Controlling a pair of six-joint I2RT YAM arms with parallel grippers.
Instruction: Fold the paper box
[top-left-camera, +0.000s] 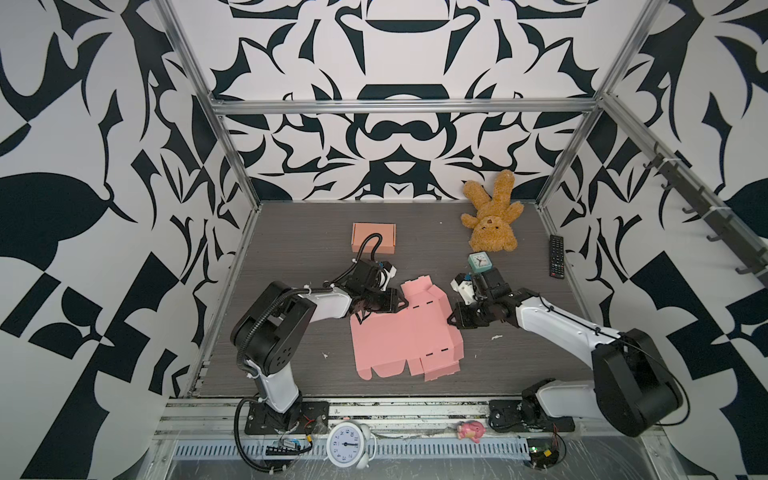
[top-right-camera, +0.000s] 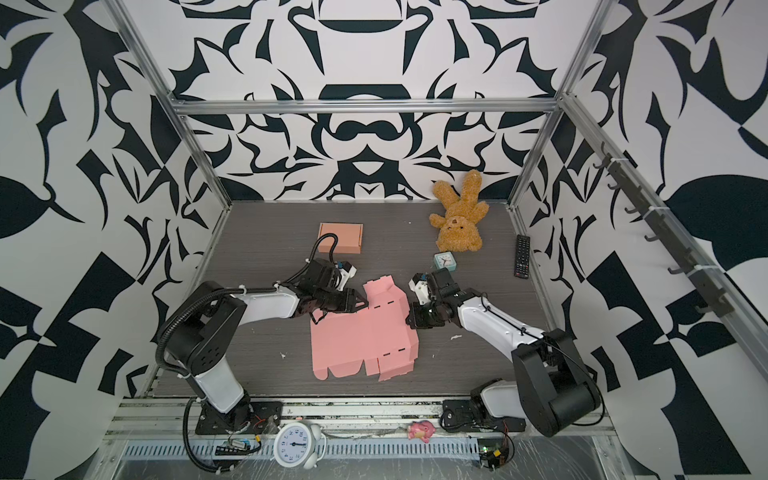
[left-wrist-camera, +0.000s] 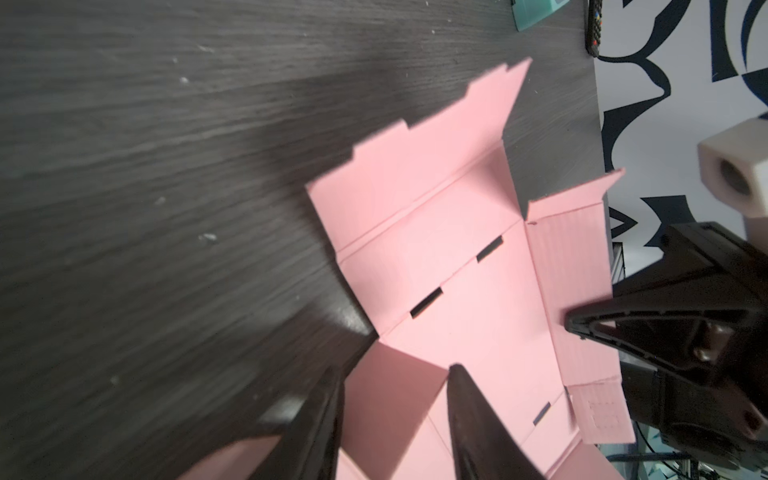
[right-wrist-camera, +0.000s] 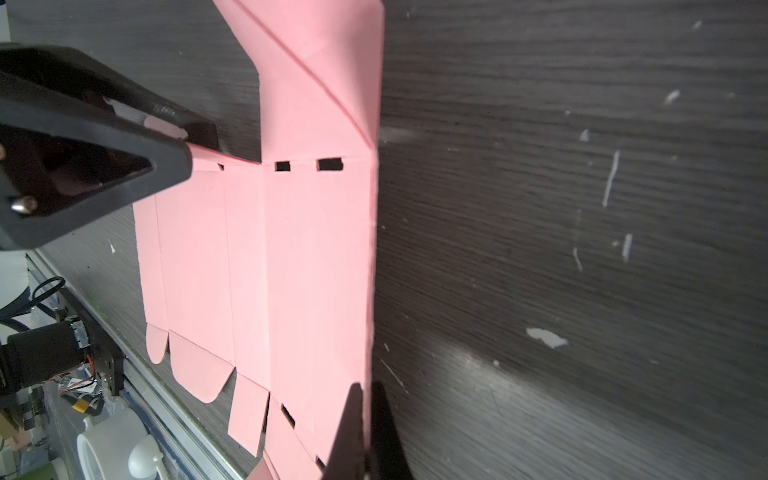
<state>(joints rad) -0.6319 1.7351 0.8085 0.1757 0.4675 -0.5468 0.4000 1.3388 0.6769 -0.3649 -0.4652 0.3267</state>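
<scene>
The pink paper box (top-left-camera: 399, 332) (top-right-camera: 357, 336) lies mostly flat in the middle of the table, its far flaps and right side panel raised. My left gripper (top-left-camera: 400, 300) (top-right-camera: 361, 300) is at the sheet's far edge, near the middle. In the left wrist view (left-wrist-camera: 395, 370) its jaws stand apart with a raised pink flap (left-wrist-camera: 386, 399) between them, neither finger pressing it. My right gripper (top-left-camera: 451, 320) (top-right-camera: 409, 320) is shut on the upright right side panel (right-wrist-camera: 374, 249), pinching its edge in the right wrist view (right-wrist-camera: 368, 386).
A folded orange box (top-left-camera: 374, 237) sits behind the left arm. A teddy bear (top-left-camera: 492, 220), a small teal clock (top-left-camera: 478, 262) and a remote (top-left-camera: 557, 255) lie at the back right. A white alarm clock (top-left-camera: 347, 444) and a pink toy (top-left-camera: 471, 430) rest on the front rail.
</scene>
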